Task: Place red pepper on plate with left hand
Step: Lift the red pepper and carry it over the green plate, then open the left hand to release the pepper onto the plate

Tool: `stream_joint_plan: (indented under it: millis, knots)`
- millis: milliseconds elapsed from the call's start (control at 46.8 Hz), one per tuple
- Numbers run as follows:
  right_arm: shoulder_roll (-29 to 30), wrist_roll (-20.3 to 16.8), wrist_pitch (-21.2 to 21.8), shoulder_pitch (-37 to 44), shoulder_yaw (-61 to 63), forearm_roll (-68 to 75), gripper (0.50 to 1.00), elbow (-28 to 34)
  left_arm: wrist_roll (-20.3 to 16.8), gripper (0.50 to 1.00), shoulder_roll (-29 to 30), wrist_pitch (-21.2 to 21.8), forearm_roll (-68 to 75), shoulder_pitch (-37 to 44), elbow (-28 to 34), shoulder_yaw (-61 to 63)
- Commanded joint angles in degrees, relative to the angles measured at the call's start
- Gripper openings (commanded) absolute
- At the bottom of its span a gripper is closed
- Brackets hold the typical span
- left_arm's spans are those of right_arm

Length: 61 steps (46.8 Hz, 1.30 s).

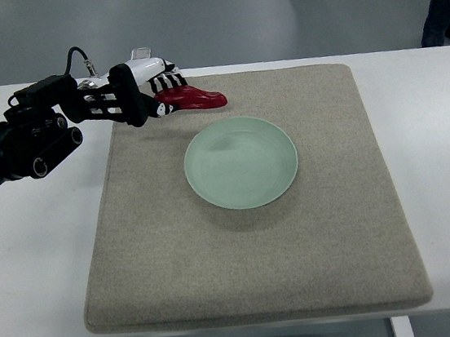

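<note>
my left hand (154,91): fingers wrapped round the red pepper (193,98)
pepper: over the mat's (251,247) far edge
plate (241,162): empty, mid-mat

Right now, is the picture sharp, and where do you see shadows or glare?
Top view: sharp and evenly lit; the green plate shows faint sheen and a soft shadow on the beige mat; the left hand shades the red pepper slightly.

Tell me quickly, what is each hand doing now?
Left hand: closed on the red pepper, beyond the plate.
Right hand: not in view.
</note>
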Motion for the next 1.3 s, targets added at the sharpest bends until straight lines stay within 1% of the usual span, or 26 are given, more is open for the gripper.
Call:
stream_joint_plan:
  millis: [0,150,256,470,876,1282]
  knots:
    - [0.0,0.0,0.0,0.0,-0.1,0.0,0.932,0.0,-1.9,0.5,0.0,0.0,0.1,-0.4,-2.0,0.0]
    - [0.0,0.0,0.0,0.0,0.0,0.0,0.932,0.0,-3.7,0.5,0.1,-0.1,3.3,-1.1,-7.2,0.0]
    - [0.0,0.0,0.0,0.0,-0.1,0.0,0.932,0.0,-3.7,0.5,0.0,-0.1,7.6,-1.0,-10.5,0.0]
    - [0.0,0.0,0.0,0.0,0.0,0.0,0.932,0.0,-3.7,0.5,-0.1,-0.3,12.1,-0.4,-13.3,0.0]
    - [0.0,0.0,0.0,0.0,0.0,0.0,0.932,0.0,-3.7,0.5,-0.7,-0.7,15.4,-0.2,-13.8,1.3]
    - [0.0,0.0,0.0,0.0,0.0,0.0,0.932,0.0,-3.7,0.5,-1.0,-0.3,15.3,0.6,-13.7,1.1]
